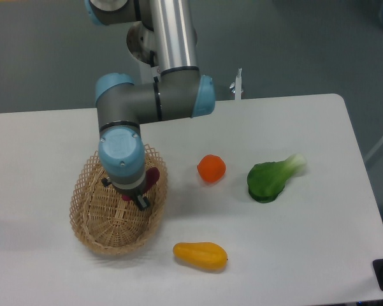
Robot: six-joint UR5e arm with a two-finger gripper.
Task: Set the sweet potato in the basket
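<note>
The light tan wicker basket [92, 217] lies on the left of the white table. My gripper [135, 199] hangs over the basket's inside, near its right half, pointing down. It is shut on the reddish-purple sweet potato [152, 178], of which only a small magenta part shows beside the wrist. The arm's wrist hides most of the sweet potato and the fingertips. I cannot tell whether the sweet potato touches the basket floor.
A round orange [211, 168] lies right of the basket. A green leafy vegetable [273, 178] lies further right. A yellow-orange oblong fruit [201, 255] lies near the front edge, below the basket's right end. The arm's base [146, 38] stands at the back.
</note>
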